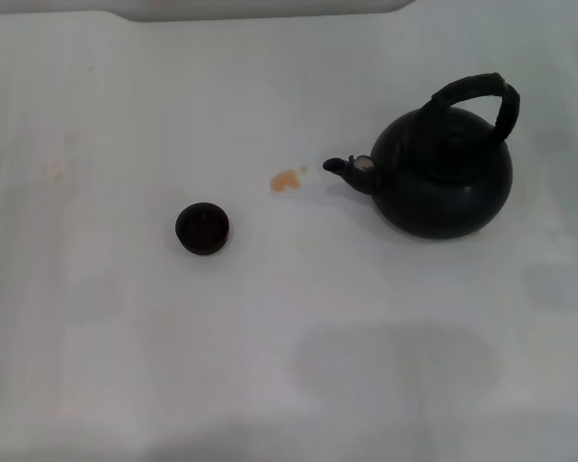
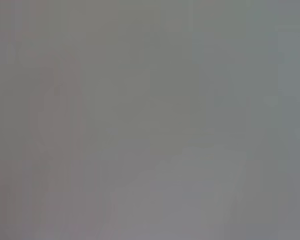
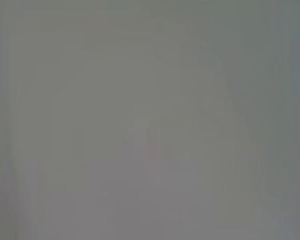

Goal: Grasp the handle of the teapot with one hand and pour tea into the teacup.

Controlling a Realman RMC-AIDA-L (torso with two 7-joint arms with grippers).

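Neither of my pincers shows anywhere: the head view holds no arm, and both wrist views give only a plain grey blank, so I cannot tell whether either pair of fingers is apart or together, nor where either arm hangs.

Taking the teapot (image 1: 443,173) as my landmark: it stands upright on the white table (image 1: 96,366), toward my right side and a little to the far side of the middle. Its handle (image 1: 482,96) arches over the top, running from the near-left of the lid toward the far-right, and stands free with nothing around it. The spout (image 1: 352,170) points to my left, so the pot's long axis runs roughly left to right, spout to belly.

The teacup (image 1: 203,228) sits well to the left of the teapot and slightly nearer to me, upright, mouth up. Its inside looks dark; whether it holds tea I cannot tell. This scene would fit a pot waiting to be lifted as well as one set back down after pouring.

Between the two, just off the spout's tip, lies a small amber stain (image 1: 287,179).

Risks as I judge them: the spout falls short of the teacup, so any tilt made where the teapot stands would wet the table. The teacup is small and light-looking; a nudge from the spout could tip it. A grip off-centre on the arched handle could let the pot swing.
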